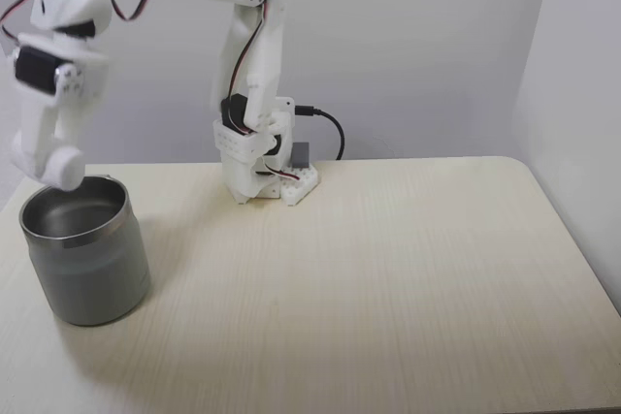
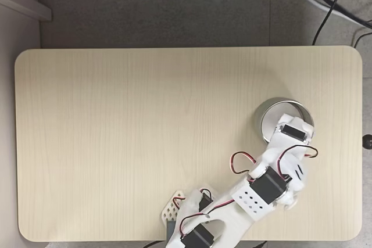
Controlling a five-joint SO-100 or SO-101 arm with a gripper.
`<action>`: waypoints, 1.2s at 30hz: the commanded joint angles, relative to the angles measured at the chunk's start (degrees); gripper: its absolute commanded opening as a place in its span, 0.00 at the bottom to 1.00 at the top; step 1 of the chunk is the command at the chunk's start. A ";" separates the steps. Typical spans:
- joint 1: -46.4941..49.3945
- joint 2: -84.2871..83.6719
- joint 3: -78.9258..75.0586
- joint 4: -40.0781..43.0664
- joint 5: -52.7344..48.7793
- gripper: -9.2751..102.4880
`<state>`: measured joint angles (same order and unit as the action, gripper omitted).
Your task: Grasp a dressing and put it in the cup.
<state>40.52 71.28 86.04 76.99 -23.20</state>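
1. The table (image 1: 388,278), a pale wood-grain top with rounded corners, spans both fixed views (image 2: 145,143); most of its surface is bare.
2. The white arm (image 1: 243,7) rises from its base (image 1: 267,176) at the far edge of the table in a fixed view, folds over and reaches left; red and black wires run along its links. In the fixed view from above, the arm (image 2: 250,201) stretches from the near edge up and right.
3. The cup (image 1: 92,269), grey brushed metal with a shiny rim, stands upright at the left of the table in a fixed view; from above, the cup (image 2: 268,121) sits near the right side, partly covered by the arm.
4. The gripper (image 1: 58,164) hangs directly over the cup's far rim, pointing down. Its fingers are closed on the dressing.
5. The dressing (image 1: 64,168), a small white roll, is held at the gripper's tip, just above the cup's opening and not yet inside. From above it is hidden beneath the gripper (image 2: 289,129).
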 commanded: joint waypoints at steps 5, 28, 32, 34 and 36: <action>0.79 -2.29 -9.58 -7.56 -1.76 0.08; -0.09 -8.88 -13.01 -6.24 -2.81 0.31; -1.76 -10.02 -14.41 -6.50 -1.32 0.31; -2.99 -10.11 -15.73 -7.21 -0.70 0.31; -3.52 -9.58 -16.17 -7.29 -0.35 0.31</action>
<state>38.06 63.02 69.96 70.40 -24.26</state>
